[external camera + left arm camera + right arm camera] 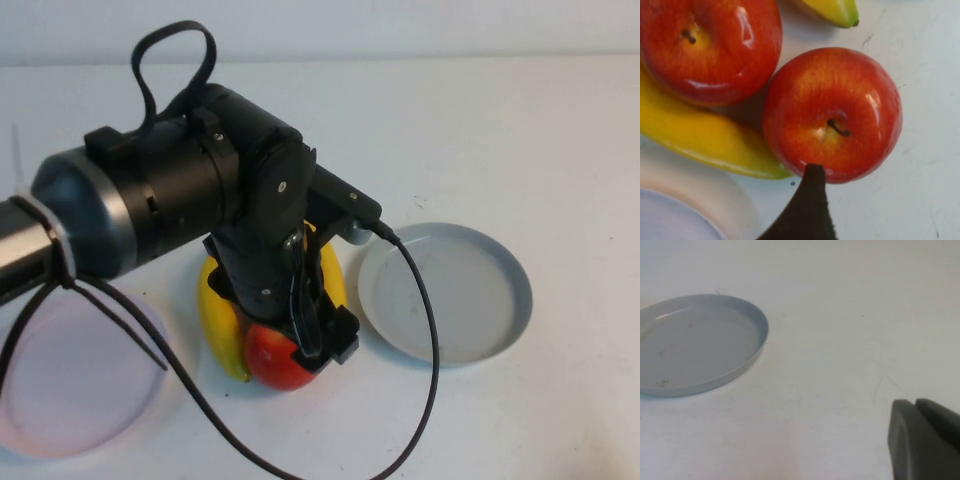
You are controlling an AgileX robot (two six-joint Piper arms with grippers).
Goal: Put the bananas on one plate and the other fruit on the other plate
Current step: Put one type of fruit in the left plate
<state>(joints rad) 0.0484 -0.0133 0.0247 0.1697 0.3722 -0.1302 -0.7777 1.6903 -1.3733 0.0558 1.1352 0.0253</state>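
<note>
Hovering low over the fruit pile, the left tool (325, 335) sits above a red apple (272, 358) wedged between two bananas (222, 318); pink plate (70, 385) and grey-blue plate (445, 295) lie empty either side on the desk (560, 120).

From the left wrist, two glossy apples (832, 112) touch; whether this tool is apart is unclear. Round, slick skin probably wants a grip across the widest part.

The right wrist shows the right tool (922, 440) near the grey plate, seemingly together.
</note>
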